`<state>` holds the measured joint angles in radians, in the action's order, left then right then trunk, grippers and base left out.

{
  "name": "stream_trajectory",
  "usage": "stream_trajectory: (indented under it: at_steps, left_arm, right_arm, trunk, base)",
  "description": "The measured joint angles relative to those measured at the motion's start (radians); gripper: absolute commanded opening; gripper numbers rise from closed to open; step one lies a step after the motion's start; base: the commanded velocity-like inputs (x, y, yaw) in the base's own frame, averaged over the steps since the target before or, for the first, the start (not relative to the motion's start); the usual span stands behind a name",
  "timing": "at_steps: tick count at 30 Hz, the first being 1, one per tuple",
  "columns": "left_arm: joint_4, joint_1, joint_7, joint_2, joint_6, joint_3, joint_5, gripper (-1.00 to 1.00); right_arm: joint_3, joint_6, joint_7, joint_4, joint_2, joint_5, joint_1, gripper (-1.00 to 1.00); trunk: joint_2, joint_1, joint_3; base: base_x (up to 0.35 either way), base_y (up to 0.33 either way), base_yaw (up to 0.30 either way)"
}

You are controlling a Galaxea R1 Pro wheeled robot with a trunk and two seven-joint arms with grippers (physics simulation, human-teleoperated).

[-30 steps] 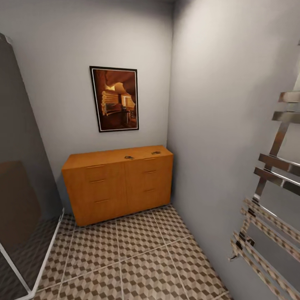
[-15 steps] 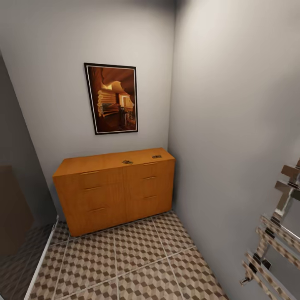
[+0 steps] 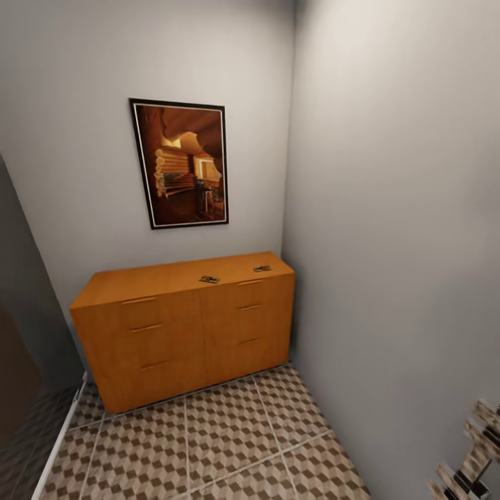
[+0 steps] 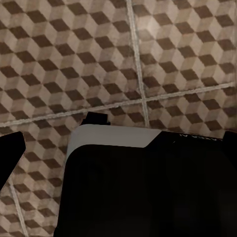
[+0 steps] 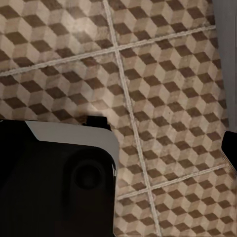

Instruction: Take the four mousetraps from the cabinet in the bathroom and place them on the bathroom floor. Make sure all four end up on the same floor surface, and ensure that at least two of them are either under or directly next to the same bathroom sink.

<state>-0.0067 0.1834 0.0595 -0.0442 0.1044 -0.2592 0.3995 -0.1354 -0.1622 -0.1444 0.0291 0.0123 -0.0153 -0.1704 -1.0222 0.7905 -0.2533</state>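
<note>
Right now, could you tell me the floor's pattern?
Brown, beige and white cubes on the bathroom floor, clearest in the right wrist view.

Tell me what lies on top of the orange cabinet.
Two small flat mousetraps lie on the cabinet top: one near the middle front edge, the other toward the right end. The drawers are closed, so their contents are hidden.

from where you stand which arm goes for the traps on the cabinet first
Probably the right. Both small dark items that look like mousetraps, one and another, lie on the right half of the cabinet top. Neither arm is within reach yet; both wrist cameras face the bathroom floor.
</note>
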Motion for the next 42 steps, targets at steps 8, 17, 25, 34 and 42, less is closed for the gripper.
stream_trajectory:
  at_steps: [8,17,25,34,42]
  left_arm:
    - [0.0,0.0,0.0,0.0,0.0,0.0,0.0,1.0]
    - [0.0,0.0,0.0,0.0,0.001,0.001,0.0,1.0]
    - [0.0,0.0,0.0,0.0,0.001,0.001,0.0,1.0]
    - [0.0,0.0,0.0,0.0,0.002,0.001,0.0,1.0]
    - [0.0,0.0,0.0,0.0,0.003,0.001,0.0,1.0]
  right_arm:
    - [0.0,0.0,0.0,0.0,-0.002,-0.001,0.0,1.0]
    - [0.0,0.0,0.0,0.0,-0.003,-0.001,0.0,1.0]
    - [0.0,0.0,0.0,0.0,-0.005,-0.005,0.0,1.0]
    - [0.0,-0.001,0.001,0.0,-0.005,-0.007,0.0,1.0]
    - [0.0,-0.001,0.001,0.0,-0.005,-0.007,0.0,1.0]
  trunk:
    - [0.0,0.0,0.0]
    - [0.0,0.0,0.0]
    - [0.0,0.0,0.0]
    - [0.0,0.0,0.0]
    - [0.0,0.0,0.0]
  base:
    - [0.322,0.0,0.096]
    - [0.322,0.0,0.247]
    - [0.322,0.0,0.218]
    - [0.322,0.0,0.039]
    - [0.322,0.0,0.004]
